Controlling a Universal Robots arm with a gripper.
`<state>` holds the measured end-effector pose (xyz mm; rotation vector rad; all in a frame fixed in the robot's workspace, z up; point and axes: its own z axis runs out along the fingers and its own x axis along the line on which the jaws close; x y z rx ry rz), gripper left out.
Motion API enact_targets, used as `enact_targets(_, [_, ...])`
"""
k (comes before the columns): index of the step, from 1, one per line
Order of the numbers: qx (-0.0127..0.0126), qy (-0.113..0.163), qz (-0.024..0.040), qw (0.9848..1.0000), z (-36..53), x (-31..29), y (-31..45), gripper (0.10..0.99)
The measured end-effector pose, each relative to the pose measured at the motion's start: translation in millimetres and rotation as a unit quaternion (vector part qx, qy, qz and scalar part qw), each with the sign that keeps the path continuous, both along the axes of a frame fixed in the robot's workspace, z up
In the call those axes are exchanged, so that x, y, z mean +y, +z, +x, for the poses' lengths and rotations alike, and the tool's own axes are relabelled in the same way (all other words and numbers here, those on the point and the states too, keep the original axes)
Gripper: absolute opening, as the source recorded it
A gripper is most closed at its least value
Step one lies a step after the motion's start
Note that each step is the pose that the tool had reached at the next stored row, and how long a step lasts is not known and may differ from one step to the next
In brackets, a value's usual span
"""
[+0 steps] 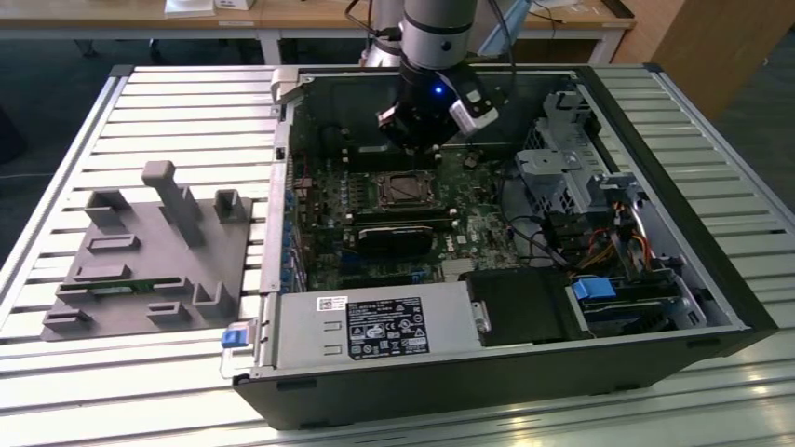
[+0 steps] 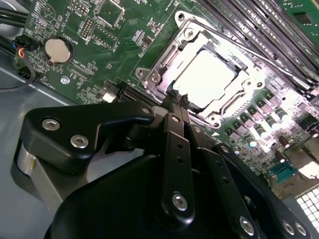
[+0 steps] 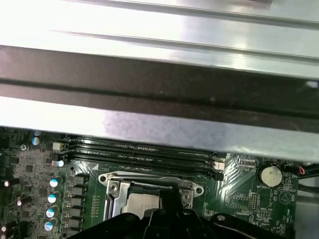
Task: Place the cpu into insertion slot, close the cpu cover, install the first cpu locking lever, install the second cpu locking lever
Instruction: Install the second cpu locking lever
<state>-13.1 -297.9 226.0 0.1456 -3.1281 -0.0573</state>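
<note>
Exterior view first: the arm reached down into the open computer case (image 1: pixel 695 279), and its gripper (image 1: pixel 416 140) hung just above the green motherboard (image 1: pixel 323 233), close beside the insertion slot (image 1: pixel 404 189). Off to the exterior view's left of the case, a grey fixture block (image 1: pixel 149 251) sat on the slatted table (image 1: pixel 186 102), well apart from the work. A grey power supply box (image 1: pixel 372 328) lay in the case near the front edge.

From the second wrist view, the cpu (image 2: pixel 204 79) lay flat in the slot, its pale top bright under the light. The cpu cover (image 2: pixel 164 64) framed it, lying down around the chip. The gripper's black fingers (image 2: pixel 174 107) were drawn together to a narrow tip, clenched on nothing, with that tip right at the cover's near edge. A round coin battery (image 2: pixel 56 50) sat on the board, away from the slot.
</note>
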Motion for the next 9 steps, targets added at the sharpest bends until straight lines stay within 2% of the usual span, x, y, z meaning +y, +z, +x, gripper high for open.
enact_targets(7, [0.0000,0.000,0.0000,1.0000,-0.8,-0.2,5.3,0.118])
enact_targets(9, [0.0000,0.000,0.0018,1.0000,-0.9,-0.7,6.2,0.118])
